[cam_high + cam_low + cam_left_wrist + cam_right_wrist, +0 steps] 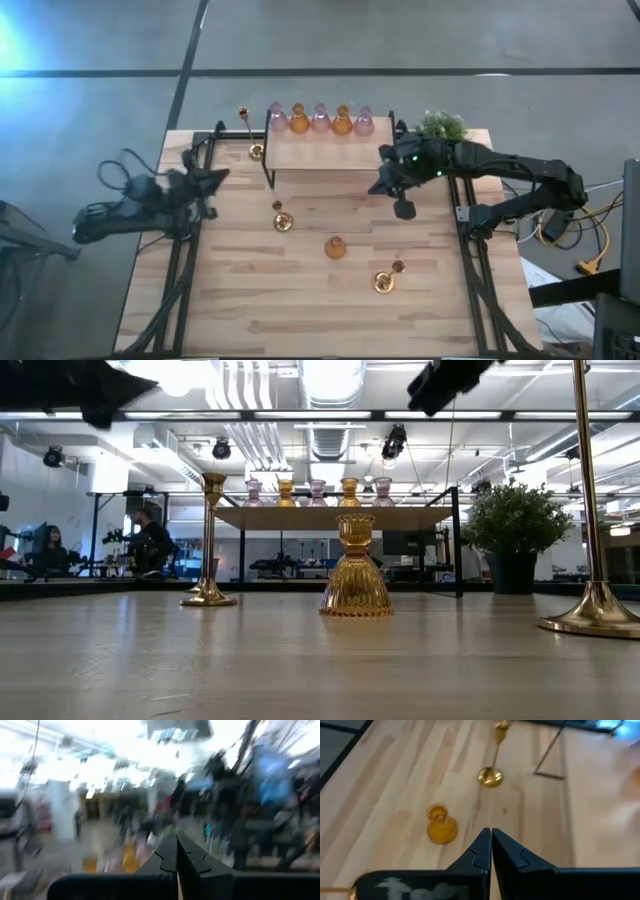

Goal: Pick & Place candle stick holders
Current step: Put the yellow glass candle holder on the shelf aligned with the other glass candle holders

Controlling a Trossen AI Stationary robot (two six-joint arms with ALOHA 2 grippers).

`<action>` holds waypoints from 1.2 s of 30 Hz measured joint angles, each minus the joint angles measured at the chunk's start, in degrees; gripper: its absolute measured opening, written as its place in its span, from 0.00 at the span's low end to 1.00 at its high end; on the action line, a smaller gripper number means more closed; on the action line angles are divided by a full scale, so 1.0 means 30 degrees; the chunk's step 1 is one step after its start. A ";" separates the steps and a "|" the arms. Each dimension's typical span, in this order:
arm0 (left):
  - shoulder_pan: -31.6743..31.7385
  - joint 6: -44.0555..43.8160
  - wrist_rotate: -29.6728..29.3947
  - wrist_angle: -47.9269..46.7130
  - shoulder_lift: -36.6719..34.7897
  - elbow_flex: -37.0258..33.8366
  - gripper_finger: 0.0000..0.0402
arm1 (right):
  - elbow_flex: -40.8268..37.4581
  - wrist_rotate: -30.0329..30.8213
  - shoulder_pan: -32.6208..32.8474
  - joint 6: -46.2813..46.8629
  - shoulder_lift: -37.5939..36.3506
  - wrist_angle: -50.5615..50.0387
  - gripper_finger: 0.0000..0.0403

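From above we see five glass holders (320,119) lined up on the raised shelf (330,152) at the far side of the table (250,310), amber and pink alternating, while one amber holder (335,247) stands alone on the bare wood near the middle, with gold candlesticks (281,218) around it: one left of it, one nearer the front right, one at the shelf's far left corner. Our right gripper (403,208) hangs above the table just in front of the shelf's right end, empty; the left gripper (212,180) waits over the left edge of the table, also empty. At table height the lone amber holder (356,580) stands upright in mid-table, the shelf row behind it and the potted plant (514,535) to the right. The left wrist view is smeared, yet the left fingers (192,862) plainly meet. In the right wrist view the right fingers (479,851) are pressed together too, with the amber holder (440,826) ahead and to one side and a candlestick (491,772) beyond. To take that holder well, we judge we should open the fingers first, centre over its narrow neck, come straight down, and close gently so the glass neither tips nor slips.
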 joint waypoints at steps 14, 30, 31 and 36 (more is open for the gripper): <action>-0.0005 -0.1337 -0.6227 0.1121 -0.0065 -0.2693 0.00 | -0.8033 -0.1481 -0.0185 -0.0126 -0.1042 0.8114 0.02; -0.0001 -0.4144 -0.8942 0.0335 0.0367 -0.4748 0.01 | -1.3532 -0.1409 -0.0199 -0.0263 -0.0969 1.4252 0.02; -0.0008 -0.4453 -0.8938 -0.0223 0.0391 -0.4747 0.01 | -1.3909 -0.1607 -0.0199 -0.0086 -0.0969 1.5198 0.02; -0.0001 -0.4666 -0.8091 -0.0745 0.0732 -0.4754 0.01 | -1.5550 -0.2538 -0.0163 0.0581 -0.0780 2.0102 0.02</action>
